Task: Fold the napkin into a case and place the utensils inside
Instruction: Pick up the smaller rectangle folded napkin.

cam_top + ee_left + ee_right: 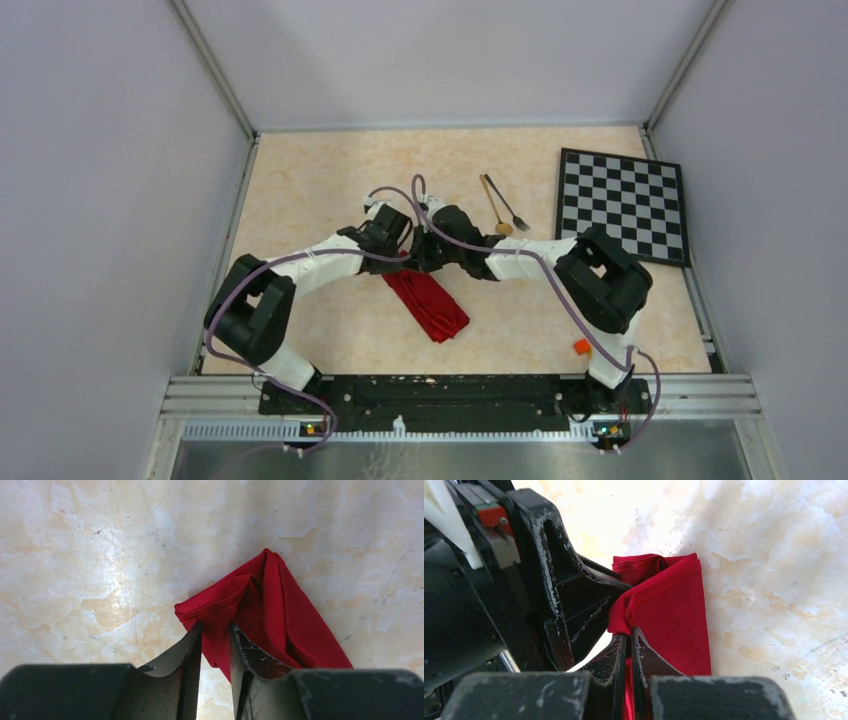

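On the table (320, 190), my R jaws pinch & my L jaws are closing on the napkin (430, 303), folded narrow; spoon (492, 203) & fork (506, 203) not in yet

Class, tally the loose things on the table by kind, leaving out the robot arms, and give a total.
Cloths: 1, the napkin
Utensils: 2, the spoon and the fork
Boards: 1, the checkerboard
Blocks: 1, the orange block
Total: 5
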Robot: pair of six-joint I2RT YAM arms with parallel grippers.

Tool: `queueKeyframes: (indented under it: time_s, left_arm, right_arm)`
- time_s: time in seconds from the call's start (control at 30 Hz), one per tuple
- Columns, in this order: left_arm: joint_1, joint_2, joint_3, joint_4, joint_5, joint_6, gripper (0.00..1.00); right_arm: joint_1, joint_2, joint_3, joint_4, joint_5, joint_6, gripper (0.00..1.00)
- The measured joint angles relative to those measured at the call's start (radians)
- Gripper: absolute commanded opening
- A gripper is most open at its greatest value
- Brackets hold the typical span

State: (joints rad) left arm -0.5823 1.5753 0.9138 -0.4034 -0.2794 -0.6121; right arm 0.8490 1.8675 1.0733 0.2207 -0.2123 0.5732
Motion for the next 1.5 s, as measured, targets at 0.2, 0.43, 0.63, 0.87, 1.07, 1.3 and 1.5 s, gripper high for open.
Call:
queueKeyframes:
  time_s: [0.2, 0.43, 0.63, 0.87, 1.07, 1.3, 1.5]
  left_arm:
    - [-0.026, 0.021, 0.02, -0.026, -0.059, -0.011, 0.12]
    - [-0.036, 0.022, 0.029, -0.029, -0.081, -0.008, 0.0]
    - [-0.036, -0.025, -0.004, 0.025, -0.049, 0.014, 0.0]
    - [-0.033, -0.082, -0.057, 0.089, 0.013, 0.013, 0.0]
    - [-0.024, -0.083, -0.064, 0.098, 0.032, 0.013, 0.0]
    - [-0.012, -0.089, -0.08, 0.114, 0.051, 0.013, 0.0]
    - [-0.011, -0.094, -0.087, 0.116, 0.063, 0.013, 0.0]
  right_arm:
    - [-0.007, 0.0, 0.0, 0.003, -0.003, 0.005, 0.0]
    - [-0.008, 0.0, -0.002, 0.005, -0.018, 0.008, 0.0]
    - [-0.008, 0.014, 0.002, 0.027, -0.058, 0.013, 0.0]
    - [-0.008, 0.127, 0.023, 0.057, -0.104, 0.056, 0.0]
    - [-0.014, 0.156, 0.043, 0.063, -0.126, 0.065, 0.29]
    - [-0.04, 0.079, -0.04, 0.093, -0.162, 0.066, 0.37]
    - [-0.05, 0.039, -0.052, 0.112, -0.177, 0.066, 0.35]
